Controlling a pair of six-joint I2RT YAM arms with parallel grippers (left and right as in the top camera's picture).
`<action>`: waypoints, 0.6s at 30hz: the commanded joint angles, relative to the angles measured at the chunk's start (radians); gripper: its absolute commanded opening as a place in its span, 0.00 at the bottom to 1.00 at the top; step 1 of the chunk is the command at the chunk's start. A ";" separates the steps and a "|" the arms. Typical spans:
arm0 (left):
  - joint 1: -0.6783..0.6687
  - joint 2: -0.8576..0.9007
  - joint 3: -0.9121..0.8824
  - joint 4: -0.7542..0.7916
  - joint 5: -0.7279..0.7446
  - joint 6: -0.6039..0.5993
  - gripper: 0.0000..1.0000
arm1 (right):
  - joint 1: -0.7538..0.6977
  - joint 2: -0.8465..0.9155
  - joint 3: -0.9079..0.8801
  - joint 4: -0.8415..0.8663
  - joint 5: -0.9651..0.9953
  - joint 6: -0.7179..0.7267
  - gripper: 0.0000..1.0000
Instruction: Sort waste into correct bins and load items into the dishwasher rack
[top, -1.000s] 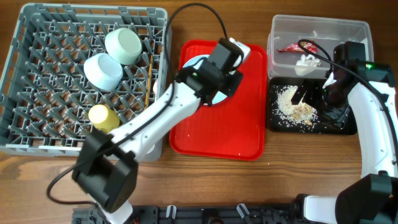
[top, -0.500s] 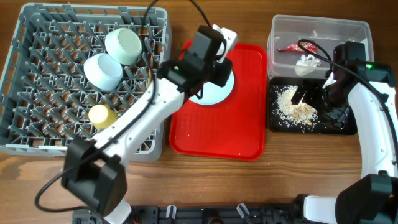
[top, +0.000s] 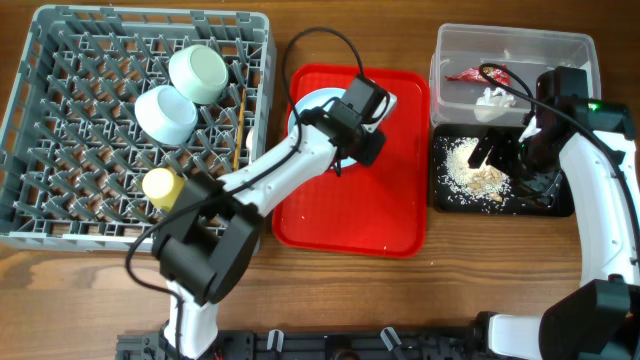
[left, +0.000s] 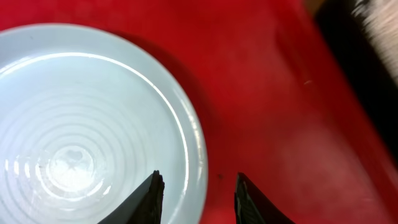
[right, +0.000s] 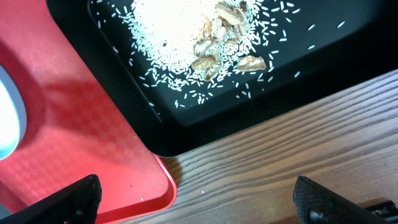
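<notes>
The white plate (top: 312, 105) (left: 81, 124) lies on the red serving tray, at its upper left. My left gripper (top: 350, 135) (left: 198, 198) stands open astride the plate's right rim, one finger over the plate, one over the tray. In the dishwasher rack (top: 60, 215) sit a pale green bowl (top: 203, 72), a pale blue bowl (top: 165, 113), a yellow cup (top: 160, 187) and a chopstick (top: 238, 130). The clear tub (top: 540, 45) holds a red wrapper (top: 468, 77) and a tissue (top: 492, 99). Rice scraps (top: 475, 172) (right: 186, 37) lie in the black tray (top: 545, 205) (right: 323, 68). My right gripper (top: 497, 155) (right: 199, 202) hangs wide open and empty above it.
The red serving tray (top: 350, 215) (left: 280, 93) (right: 62, 124) lies between the rack and the black tray. Its corner nearly touches the black tray's front left corner. Bare wooden table (right: 280, 155) runs along the front. Black cables arc over the tray's far edge and the tub.
The left arm swung up toward the rack and came back over the tray. Its jaws went from shut to parted, and the plate lies about where it was. The right arm stayed still.
</notes>
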 joint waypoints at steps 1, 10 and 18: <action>-0.023 0.066 -0.006 -0.002 -0.116 0.114 0.36 | -0.001 -0.018 0.019 -0.001 -0.014 -0.009 1.00; -0.046 0.150 -0.006 -0.015 -0.288 0.155 0.29 | -0.001 -0.018 0.019 0.000 -0.014 -0.009 1.00; -0.056 0.161 -0.006 -0.044 -0.293 0.154 0.04 | -0.001 -0.018 0.019 0.000 -0.015 -0.009 1.00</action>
